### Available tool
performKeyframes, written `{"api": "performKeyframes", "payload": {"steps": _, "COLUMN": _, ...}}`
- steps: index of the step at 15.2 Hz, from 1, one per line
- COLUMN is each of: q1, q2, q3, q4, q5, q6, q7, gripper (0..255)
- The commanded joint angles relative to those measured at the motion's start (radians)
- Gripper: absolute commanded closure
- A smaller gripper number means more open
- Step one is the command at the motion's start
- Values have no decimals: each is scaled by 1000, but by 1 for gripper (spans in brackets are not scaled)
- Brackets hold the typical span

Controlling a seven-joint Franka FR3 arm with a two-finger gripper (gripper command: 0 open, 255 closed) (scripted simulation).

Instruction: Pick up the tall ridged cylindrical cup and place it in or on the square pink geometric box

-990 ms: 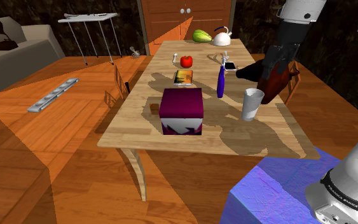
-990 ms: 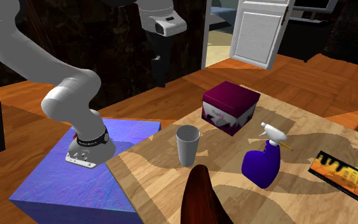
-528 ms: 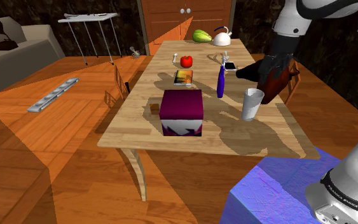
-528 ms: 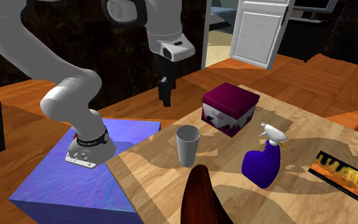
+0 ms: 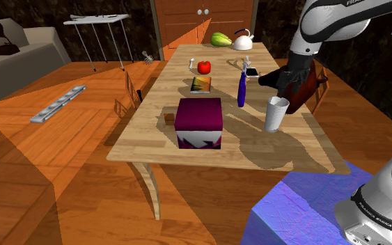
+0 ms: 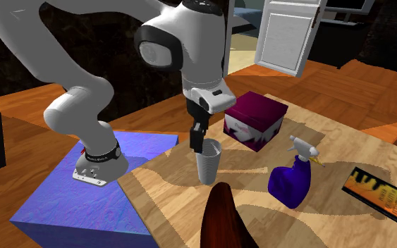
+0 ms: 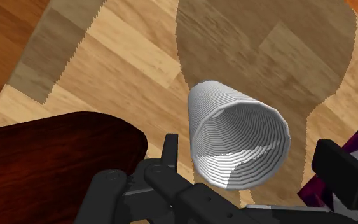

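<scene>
Two black fingers [image 7: 169, 151] stand wide apart w/ the cup [image 7: 238, 143] in the gap btwn them. Neither pad touches it, so the pincer is wide and holds nothing. Gripper [image 6: 197, 144] hangs right at the cup's rim in the second exterior view; tips level w/ the lip or just inside, can't tell which. Cup is pale grey, ridged top to bottom, upright, mouth open toward the wrist cam.

Where it sits: on the wooden table [image 5: 152, 139], near the corner closest to the blue stand [image 6: 63, 204]. In the shoulder view it's at the box's right, w/ a strip of bare tabletop btwn the two. Box [image 5: 199, 122] is dark purple w/ white jagged shapes low on its sides, flat lid facing up.

Edges: the table's edge runs close by the cup on the stand side. A dark red chair back [image 7: 50, 159] pokes up just beside that edge, near one finger in the wrist view and apart from the cup. Blue spray bottle [image 6: 292, 182] stands at the cup's right in the second exterior view, well apart.

Room: open wood from cup across to box. The far end of the table is busier, w/ a book [image 5: 201, 84], a red fruit [image 5: 204, 67] and a white kettle [image 5: 242, 42], all well away from cup & box.
</scene>
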Motion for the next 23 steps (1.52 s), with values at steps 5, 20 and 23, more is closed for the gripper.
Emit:
{"api": "performKeyframes", "payload": {"steps": 5, "q1": -15, "q2": 120, "q3": -38, "q4": 4, "q5": 1, "q6": 103, "q7": -39, "gripper": 0}}
{"api": "performKeyframes", "payload": {"steps": 20, "q1": -10, "q2": 157, "q3": -40, "q4": -41, "q5": 12, "q6": 185, "q7": -47, "gripper": 255}}
{"api": "performKeyframes", "payload": {"steps": 23, "q1": -10, "q2": 157, "q3": -40, "q4": -41, "q5": 12, "q6": 185, "q7": -47, "gripper": 255}}
